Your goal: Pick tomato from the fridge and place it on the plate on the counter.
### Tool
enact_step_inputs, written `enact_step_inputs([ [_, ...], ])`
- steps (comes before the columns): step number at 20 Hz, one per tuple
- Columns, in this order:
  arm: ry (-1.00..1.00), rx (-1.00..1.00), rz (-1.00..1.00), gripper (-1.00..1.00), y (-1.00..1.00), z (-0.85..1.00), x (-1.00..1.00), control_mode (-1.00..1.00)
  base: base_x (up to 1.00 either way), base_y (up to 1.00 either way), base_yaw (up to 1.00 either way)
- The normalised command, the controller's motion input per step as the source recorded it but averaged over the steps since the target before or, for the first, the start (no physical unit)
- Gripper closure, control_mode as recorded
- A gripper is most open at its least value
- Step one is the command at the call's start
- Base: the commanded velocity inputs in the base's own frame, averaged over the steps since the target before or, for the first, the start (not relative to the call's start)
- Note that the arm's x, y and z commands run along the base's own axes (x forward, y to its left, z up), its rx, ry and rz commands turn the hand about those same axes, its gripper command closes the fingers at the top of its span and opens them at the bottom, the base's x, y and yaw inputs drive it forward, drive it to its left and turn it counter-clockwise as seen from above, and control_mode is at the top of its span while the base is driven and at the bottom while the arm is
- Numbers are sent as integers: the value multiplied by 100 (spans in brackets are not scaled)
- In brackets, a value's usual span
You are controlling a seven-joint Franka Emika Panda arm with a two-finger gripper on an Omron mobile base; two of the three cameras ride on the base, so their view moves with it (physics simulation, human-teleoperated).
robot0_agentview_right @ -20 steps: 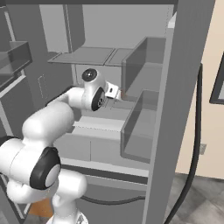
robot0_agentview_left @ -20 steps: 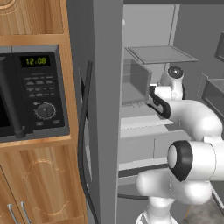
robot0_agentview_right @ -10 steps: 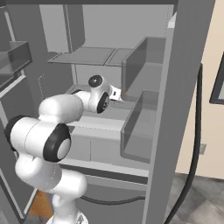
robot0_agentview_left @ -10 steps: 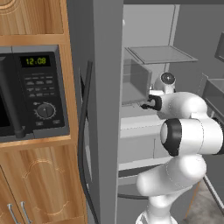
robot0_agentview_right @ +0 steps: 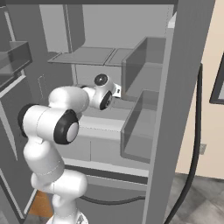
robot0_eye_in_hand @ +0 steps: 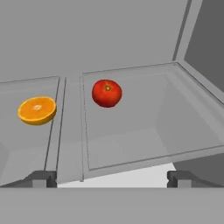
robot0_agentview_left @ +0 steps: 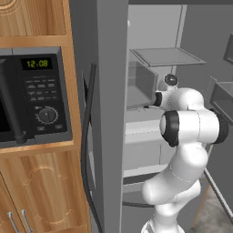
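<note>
The tomato (robot0_eye_in_hand: 106, 92), small, round and glossy red, lies in a translucent grey tray on a shelf inside the open fridge (robot0_agentview_left: 111, 113). In the hand view it sits ahead of my gripper (robot0_eye_in_hand: 111, 178), a little left of centre and some way off. The gripper is open, its two dark fingertips (robot0_eye_in_hand: 41, 177) spread wide with nothing between them. In both base views my wrist (robot0_agentview_left: 170, 81) (robot0_agentview_right: 101, 80) reaches into the middle shelf of the fridge (robot0_agentview_right: 183, 87). The plate and the counter are out of view.
Half an orange (robot0_eye_in_hand: 37, 110) lies in the neighbouring tray, left of the tomato. Grey shelves (robot0_agentview_left: 166, 57) and translucent door bins (robot0_agentview_right: 140, 127) surround my arm. A black microwave (robot0_agentview_left: 32, 98) sits in wooden cabinets (robot0_agentview_left: 41, 191) to the left of the fridge's long black handle (robot0_agentview_left: 86, 150).
My arm has reached further forward, with the elbow swinging up and in front of the base. The wrist has shifted slightly deeper into the fridge shelf.
</note>
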Motion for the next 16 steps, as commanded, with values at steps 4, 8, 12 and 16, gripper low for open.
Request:
enact_step_inputs([
  [4,0,0,1,-100,-5,-16,19,-100,0,0,0],
  [8,0,-1,0,-100,0,-20,15,-100,0,0,0],
  [12,0,0,0,-100,0,-11,16,-100,0,0,0],
  [16,0,0,0,-100,0,-7,6,-100,0,0,0],
])
